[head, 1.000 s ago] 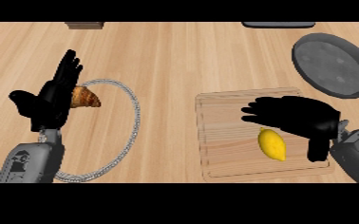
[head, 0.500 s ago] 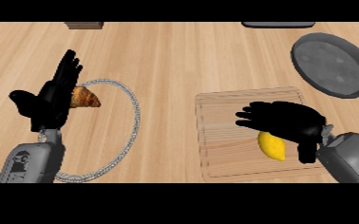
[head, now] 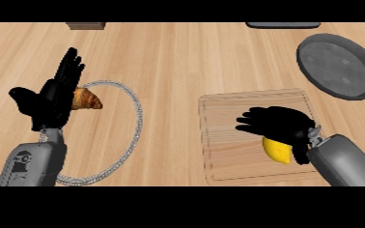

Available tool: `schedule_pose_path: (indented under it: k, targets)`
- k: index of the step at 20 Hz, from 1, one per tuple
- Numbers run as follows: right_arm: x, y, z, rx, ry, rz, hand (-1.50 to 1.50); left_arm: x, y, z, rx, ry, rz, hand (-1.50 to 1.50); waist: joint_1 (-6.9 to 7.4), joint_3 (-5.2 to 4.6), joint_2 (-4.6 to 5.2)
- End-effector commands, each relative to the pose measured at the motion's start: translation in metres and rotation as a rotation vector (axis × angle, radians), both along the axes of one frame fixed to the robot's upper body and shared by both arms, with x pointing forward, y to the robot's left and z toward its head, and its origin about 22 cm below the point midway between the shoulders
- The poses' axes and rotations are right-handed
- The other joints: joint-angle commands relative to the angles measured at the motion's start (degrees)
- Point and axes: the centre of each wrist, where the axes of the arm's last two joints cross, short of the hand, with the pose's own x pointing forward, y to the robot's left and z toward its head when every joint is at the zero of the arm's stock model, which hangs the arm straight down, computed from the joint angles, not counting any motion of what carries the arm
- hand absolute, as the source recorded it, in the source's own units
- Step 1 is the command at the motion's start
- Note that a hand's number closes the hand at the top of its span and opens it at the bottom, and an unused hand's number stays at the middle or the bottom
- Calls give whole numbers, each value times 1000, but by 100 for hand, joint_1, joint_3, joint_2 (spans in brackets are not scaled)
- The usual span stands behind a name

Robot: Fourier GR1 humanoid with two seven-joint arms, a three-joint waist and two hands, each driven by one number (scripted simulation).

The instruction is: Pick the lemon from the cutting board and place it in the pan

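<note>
Right hand (head: 279, 121) over the lemon (head: 278, 150) on the board (head: 221, 135).
The lemon's long axis slants from far-left to near-right, with its pointed tip toward the board's near edge. It is smooth, yellow and oval. Its far end is hidden under my right palm, which sits just above it. The hand has not closed on it yet.
</note>
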Motion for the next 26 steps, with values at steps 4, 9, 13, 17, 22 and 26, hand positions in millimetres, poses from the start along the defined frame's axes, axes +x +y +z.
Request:
schedule_pose_path:
  k: [4, 9, 13, 17, 22, 26]
  targets:
    - [-16, -1, 2, 6, 78, 146, 150, 7, -5, -17, -12, 21, 5, 0, -49, -2, -1]
    - [0, -13, -18, 29, 45, 155, 150, 3, 6, -3, -1, -2, -6, 0, -1, 1, 3]
    - [-8, -1, -12, 35, 33, 157, 150, 0, 9, 0, -11, 9, 7, 0, -16, -1, -5]
    - [0, 8, -13, 153, -43, -46, 150, 4, 0, 7, -6, 3, 8, 0, -35, 1, -12]
    - [0, -8, -30, 207, -94, -676, 150, -7, 15, -4, 3, 4, 67, 0, -388, -4, -100]
    - [6, 26, 24, 418, -439, -851, 150, -14, 14, -13, 11, 11, 55, 0, -260, -10, -111]
